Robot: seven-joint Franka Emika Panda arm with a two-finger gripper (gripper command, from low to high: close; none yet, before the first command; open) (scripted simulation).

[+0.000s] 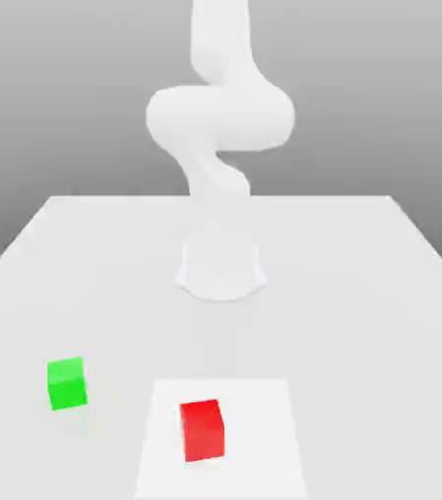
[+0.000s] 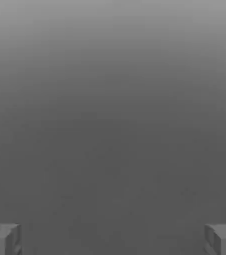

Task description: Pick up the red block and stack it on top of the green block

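Well apart from the red block (image 1: pixel 203 432), with pincer (image 2: pixel 113 240) open, empty.
Judged to need descent to tabletop (image 1: pixel 351 322), well off its far edge.

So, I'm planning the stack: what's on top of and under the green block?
Nothing sits on the green block. Beneath, it meets the table; the covered patch itself can't be seen.

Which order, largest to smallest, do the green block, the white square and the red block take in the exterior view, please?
1. White square
2. Red block
3. Green block
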